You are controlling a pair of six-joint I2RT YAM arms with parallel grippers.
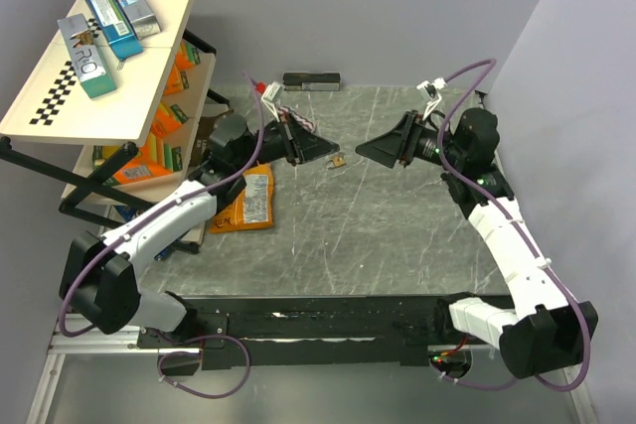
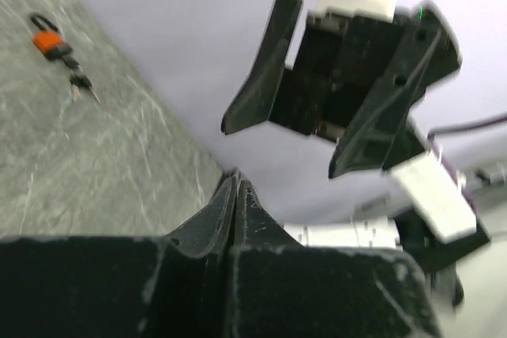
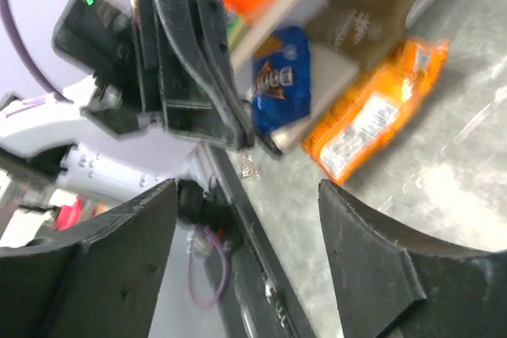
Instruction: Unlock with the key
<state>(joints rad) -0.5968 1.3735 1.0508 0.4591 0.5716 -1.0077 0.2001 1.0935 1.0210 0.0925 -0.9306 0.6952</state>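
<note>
Shows the left claw (image 1: 328, 151) pinched fully together with nothing visible between its fingers, tip to tip with the right claw (image 1: 360, 154), spread wide and empty, both high above the grey worktop (image 1: 378, 235). Puts the key (image 2: 81, 83), a tiny dark cluster, flat on that worktop right against the orange-red padlock (image 2: 49, 41), well apart from both claws. Has a small brass padlock (image 1: 337, 161) lying between the two claw tips.
</note>
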